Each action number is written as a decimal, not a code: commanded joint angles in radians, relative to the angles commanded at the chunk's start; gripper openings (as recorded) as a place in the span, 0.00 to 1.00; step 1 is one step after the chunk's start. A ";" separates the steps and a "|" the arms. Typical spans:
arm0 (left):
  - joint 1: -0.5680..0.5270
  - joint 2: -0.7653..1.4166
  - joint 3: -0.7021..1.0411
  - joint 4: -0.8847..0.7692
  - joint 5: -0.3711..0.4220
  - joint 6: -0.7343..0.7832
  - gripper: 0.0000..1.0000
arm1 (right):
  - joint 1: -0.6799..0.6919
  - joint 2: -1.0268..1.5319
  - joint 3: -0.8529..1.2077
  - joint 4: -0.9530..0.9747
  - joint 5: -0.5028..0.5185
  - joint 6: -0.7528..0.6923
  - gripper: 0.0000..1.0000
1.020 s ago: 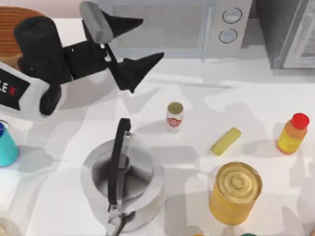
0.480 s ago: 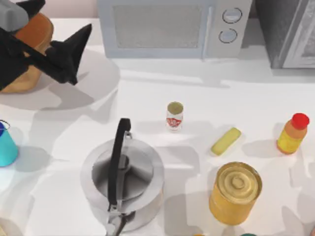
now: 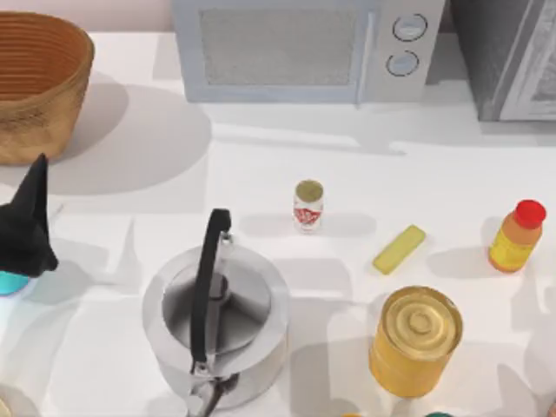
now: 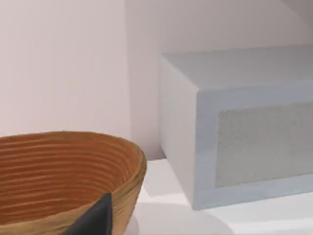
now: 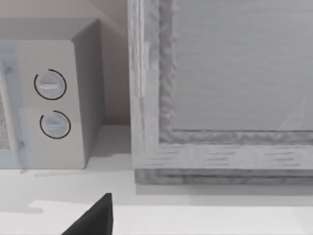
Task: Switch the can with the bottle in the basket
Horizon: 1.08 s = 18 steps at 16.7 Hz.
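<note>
The can (image 3: 308,205) stands upright near the middle of the counter (image 3: 261,165), just where it stood half a second ago, with nothing touching it. The bottle (image 3: 516,235) is upright well off to the right, near the counter's right edge; a flat yellow bar (image 3: 399,249) lies between the two, and a big gold tin (image 3: 415,340) sits in front of the bar. The basket (image 3: 39,82) is at the far left corner — a moment ago the left arm hung over it and hid most of it, and now it is in full sight. The left hand (image 3: 26,228) has pulled back to the left edge, one dark finger (image 4: 93,219) showing in front of the basket wall in its wrist view; whether it is released or clenched I cannot tell. A steel kettle (image 3: 215,323) stands in front of the can, a microwave (image 3: 308,48) behind it. The right hand shows one dark finger (image 5: 93,218) by its wrist camera — its state cannot be told.
</note>
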 joint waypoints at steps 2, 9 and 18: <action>0.016 -0.152 -0.075 -0.078 -0.065 -0.007 1.00 | 0.000 0.000 0.000 0.000 0.000 0.000 1.00; 0.047 -0.453 -0.220 -0.228 -0.190 -0.021 1.00 | 0.000 0.000 0.000 0.000 0.000 0.000 1.00; 0.056 -0.392 -0.221 -0.168 -0.184 -0.017 1.00 | 0.000 0.000 0.000 0.000 0.000 0.000 1.00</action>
